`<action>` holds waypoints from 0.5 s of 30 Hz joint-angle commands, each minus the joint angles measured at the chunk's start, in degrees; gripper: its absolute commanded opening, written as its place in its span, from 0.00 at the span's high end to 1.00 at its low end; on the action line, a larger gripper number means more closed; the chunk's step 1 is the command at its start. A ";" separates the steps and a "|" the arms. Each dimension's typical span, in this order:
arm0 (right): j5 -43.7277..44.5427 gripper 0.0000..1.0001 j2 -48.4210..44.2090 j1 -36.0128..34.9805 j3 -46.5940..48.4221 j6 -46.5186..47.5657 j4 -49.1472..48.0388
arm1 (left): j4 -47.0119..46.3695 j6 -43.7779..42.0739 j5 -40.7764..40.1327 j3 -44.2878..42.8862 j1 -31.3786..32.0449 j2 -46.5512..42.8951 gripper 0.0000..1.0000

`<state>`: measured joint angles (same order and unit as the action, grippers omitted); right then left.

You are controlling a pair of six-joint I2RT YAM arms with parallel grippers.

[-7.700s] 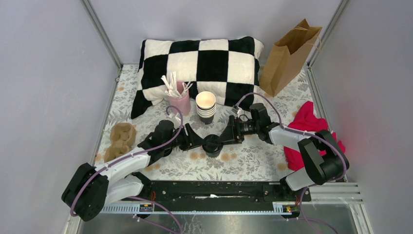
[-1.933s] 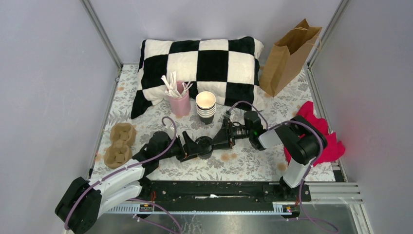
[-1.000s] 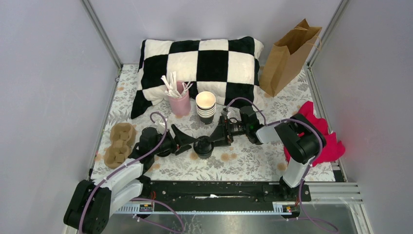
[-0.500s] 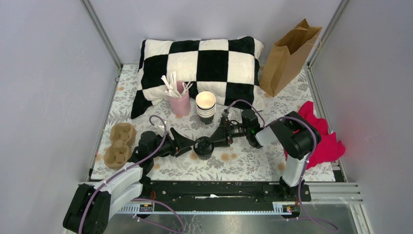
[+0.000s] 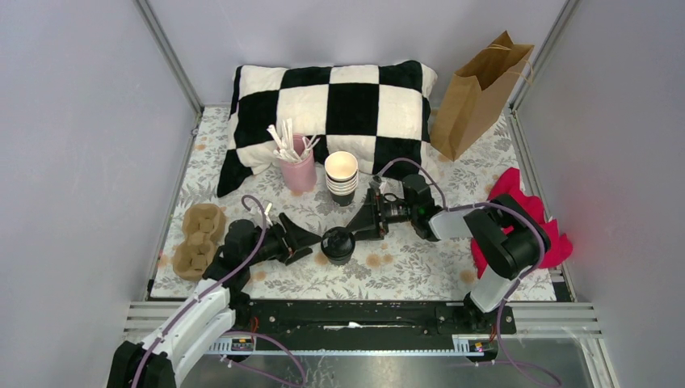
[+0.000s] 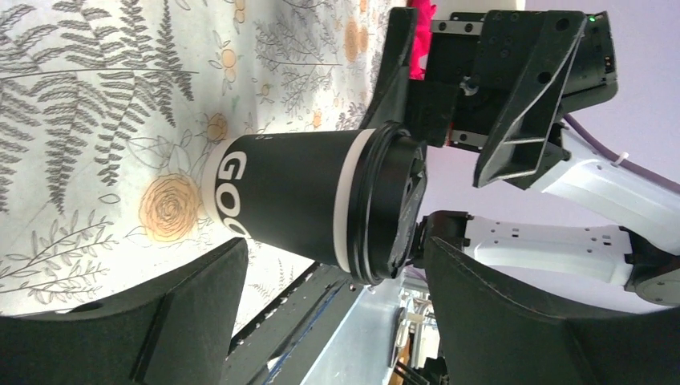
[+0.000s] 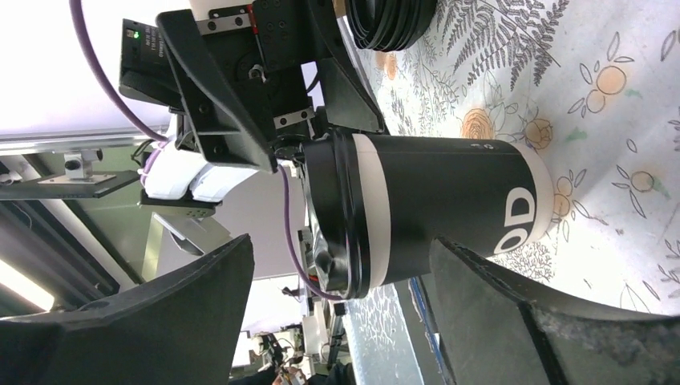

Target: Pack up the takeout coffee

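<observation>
Black paper cup: the takeout coffee [image 5: 338,242] stands upright on the floral tablecloth [image 5: 404,271], just below the middle of the overhead frame, with its black lid on.
Lettering: white capitals on the cup's side; "GOO" reads in the left wrist view, "OD" in the right wrist view (the rest curves out of sight).
Bands: one white ring under the lid, another at the base.
Left gripper [image 5: 311,242]: left of the cup, fingers [image 6: 128,321] spread wide and grasping nothing; the cup sits in the gap ahead of them.
Right gripper [image 5: 358,226]: upper right of the cup, likewise released, its fingers [image 7: 144,321] flaring to either side of the cup.
Cup stack [image 5: 341,176]: lidless, cream inside, just above the coffee.
Pink cup [image 5: 297,170]: holds white sticks, left of the stack.
Paper bag [image 5: 481,93]: brown, upper right.
Pillow [image 5: 331,105]: black-and-white checks, top centre.
Carrier [image 5: 198,238]: brown pulp tray, left side.
Cloth [image 5: 525,214]: red-pink, right side.
</observation>
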<state>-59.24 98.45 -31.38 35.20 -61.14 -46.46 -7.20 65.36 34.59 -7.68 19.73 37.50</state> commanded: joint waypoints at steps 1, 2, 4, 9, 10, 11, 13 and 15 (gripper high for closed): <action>-1.27 0.17 -3.09 2.27 -2.56 -1.13 -2.48 | 5.10 -0.15 -1.95 -1.19 -0.30 -2.38 0.20; -1.36 0.20 -3.05 2.44 -2.95 -1.11 -2.54 | 5.06 0.07 -1.88 -0.86 -0.30 -2.51 0.23; -1.63 0.27 -2.60 2.50 -3.24 -1.13 -2.92 | 4.98 0.05 -2.25 -0.50 -0.31 -2.25 0.29; -2.27 0.41 -0.59 2.46 -3.49 -2.92 -6.03 | -1.67 0.60 0.92 0.71 -0.23 2.60 0.31; -2.23 0.42 -0.33 2.47 -3.47 -2.93 -6.28 | -2.66 0.67 1.74 0.66 -0.23 3.79 0.31; -2.20 0.42 0.12 2.46 -3.49 -2.89 -6.54 | -3.11 0.60 2.07 0.59 -0.17 4.74 0.30; -2.11 0.44 1.01 2.39 -3.40 -3.00 -7.01 | -3.35 0.39 2.04 0.55 0.04 5.22 0.30; -1.92 0.46 1.69 2.05 -3.16 -2.84 -7.03 | -3.35 0.46 1.78 0.64 0.03 4.92 0.31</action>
<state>-59.70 98.72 -29.04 31.64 -63.59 -50.50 -6.79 66.08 35.40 -7.44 19.73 42.57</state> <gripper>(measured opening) 0.553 0.699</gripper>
